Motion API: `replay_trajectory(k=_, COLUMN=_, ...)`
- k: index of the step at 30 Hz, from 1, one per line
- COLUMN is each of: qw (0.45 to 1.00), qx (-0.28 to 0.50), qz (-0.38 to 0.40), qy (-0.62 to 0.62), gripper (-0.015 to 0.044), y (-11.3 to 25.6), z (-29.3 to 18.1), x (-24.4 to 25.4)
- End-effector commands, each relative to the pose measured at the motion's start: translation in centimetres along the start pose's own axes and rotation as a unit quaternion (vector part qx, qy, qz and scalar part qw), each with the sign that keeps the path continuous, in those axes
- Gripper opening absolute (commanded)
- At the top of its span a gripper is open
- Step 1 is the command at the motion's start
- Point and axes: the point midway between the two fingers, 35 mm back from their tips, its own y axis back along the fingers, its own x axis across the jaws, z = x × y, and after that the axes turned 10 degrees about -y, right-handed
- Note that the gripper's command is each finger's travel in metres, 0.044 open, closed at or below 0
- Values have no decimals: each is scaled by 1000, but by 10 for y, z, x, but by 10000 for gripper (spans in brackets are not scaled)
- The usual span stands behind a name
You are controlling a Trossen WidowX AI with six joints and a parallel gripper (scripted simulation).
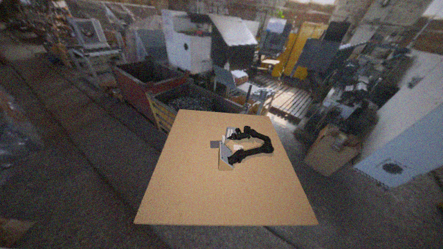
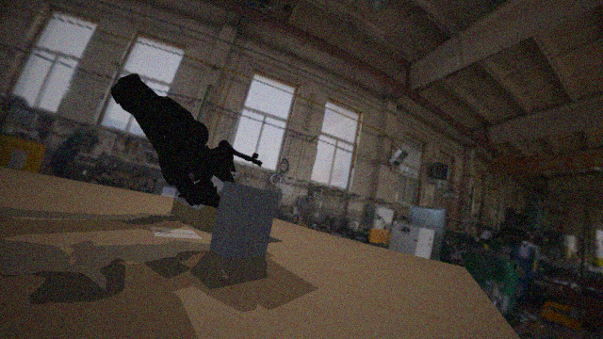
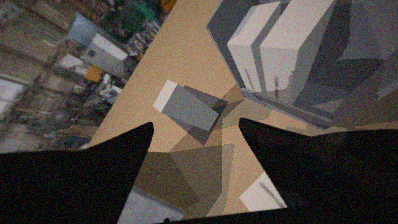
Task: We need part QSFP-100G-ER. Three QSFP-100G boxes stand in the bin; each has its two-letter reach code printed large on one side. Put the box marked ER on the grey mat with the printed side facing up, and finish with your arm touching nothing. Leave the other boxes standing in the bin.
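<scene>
End effector [image 1: 230,137] [image 2: 227,175] [image 3: 197,124] open, seemingly near bin [image 1: 228,130] [image 3: 220,35]

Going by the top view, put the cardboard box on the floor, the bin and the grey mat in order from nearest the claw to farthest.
1. Bin: right by the fingertips, on the table.
2. Grey mat: on the table, left in the picture.
3. Cardboard box: on the floor, past the table's right edge.
</scene>
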Motion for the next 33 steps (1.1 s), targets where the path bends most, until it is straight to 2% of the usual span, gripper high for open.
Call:
replay_trajectory(k=1, qw=1000, qx=2, qz=3, qy=1, gripper=440, y=-8, z=-4, x=-1)
replay_trajectory(k=23, qw=1000, qx=2, qz=3, qy=1, gripper=440, y=-41, z=-19, x=-4)
replay_trajectory(k=33, qw=1000, qx=2, qz=1, qy=-1, gripper=440, y=-39, z=-17, x=-5)
